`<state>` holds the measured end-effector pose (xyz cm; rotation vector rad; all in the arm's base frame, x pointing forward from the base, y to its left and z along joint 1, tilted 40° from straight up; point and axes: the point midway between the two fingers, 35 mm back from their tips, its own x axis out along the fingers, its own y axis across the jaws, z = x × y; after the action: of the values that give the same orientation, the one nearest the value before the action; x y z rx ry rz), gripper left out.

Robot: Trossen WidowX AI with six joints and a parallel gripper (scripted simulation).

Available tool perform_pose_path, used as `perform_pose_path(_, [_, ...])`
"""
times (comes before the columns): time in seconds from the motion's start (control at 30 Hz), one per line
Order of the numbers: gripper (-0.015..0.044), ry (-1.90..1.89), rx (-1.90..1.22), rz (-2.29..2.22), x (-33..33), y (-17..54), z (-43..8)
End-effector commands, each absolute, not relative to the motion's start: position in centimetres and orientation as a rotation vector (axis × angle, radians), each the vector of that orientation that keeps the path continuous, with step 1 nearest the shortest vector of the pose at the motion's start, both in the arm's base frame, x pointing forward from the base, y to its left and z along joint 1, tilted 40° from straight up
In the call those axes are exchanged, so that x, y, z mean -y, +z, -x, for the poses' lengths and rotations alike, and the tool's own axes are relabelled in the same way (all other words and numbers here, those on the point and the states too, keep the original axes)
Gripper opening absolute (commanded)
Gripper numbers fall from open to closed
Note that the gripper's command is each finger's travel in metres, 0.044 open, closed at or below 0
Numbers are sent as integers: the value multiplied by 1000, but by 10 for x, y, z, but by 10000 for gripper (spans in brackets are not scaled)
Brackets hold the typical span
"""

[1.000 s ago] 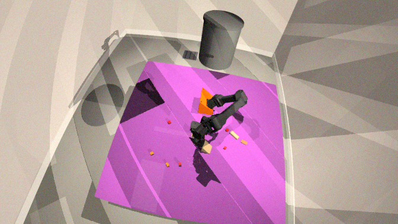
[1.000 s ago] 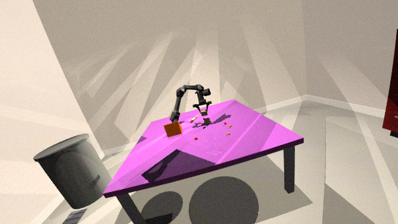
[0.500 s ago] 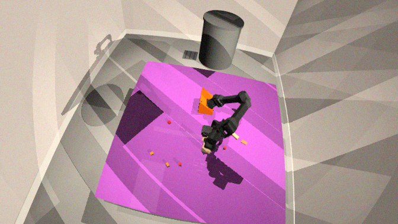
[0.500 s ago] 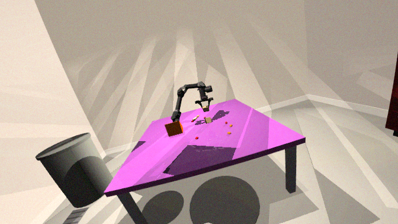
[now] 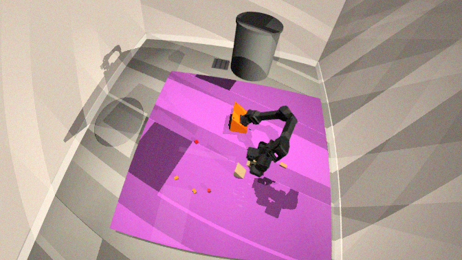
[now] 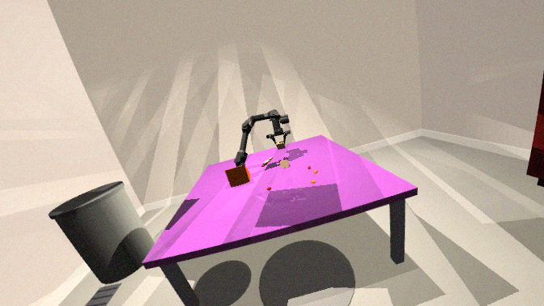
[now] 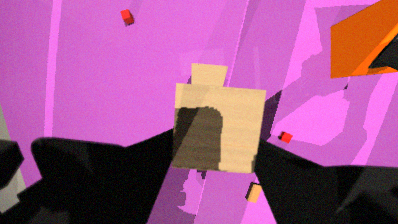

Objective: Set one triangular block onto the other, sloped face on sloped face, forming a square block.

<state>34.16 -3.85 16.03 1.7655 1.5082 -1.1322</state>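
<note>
One pale wooden triangular block (image 5: 239, 170) (image 6: 284, 163) (image 7: 209, 74) rests on the magenta table (image 5: 220, 220) (image 6: 364, 182), partly hidden in the wrist view. My gripper (image 6: 280, 142) (image 7: 212, 135) is shut on the other triangular block (image 6: 280, 146) (image 7: 240, 125), one finger on each side. The held block is in the air, above the table and apart from the resting one. In the top view the hand is to the right of the resting block and mostly hides the held one. The slope of the held block cannot be made out clearly.
Small red cubes (image 5: 196, 142) (image 5: 209, 190) (image 6: 269, 188) and orange pieces (image 5: 176, 177) (image 5: 194, 190) (image 6: 313, 181) lie scattered on the table. A small tan block (image 5: 282, 165) (image 7: 254, 192) lies right of the hand. An orange wedge-like object (image 5: 238, 124) (image 6: 238, 176) (image 7: 352, 52) stands by the arm's base.
</note>
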Motion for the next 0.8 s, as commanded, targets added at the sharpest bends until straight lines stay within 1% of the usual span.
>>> perform_pose_path(0.0, [0, -1134, -1505, -1777, 35, 163, -341])
perform_pose_path(0.57, [0, -1129, -1507, -1777, 13, 96, -340])
perform_pose_path(0.77, [0, -1133, -1505, -1779, 10, 85, -340])
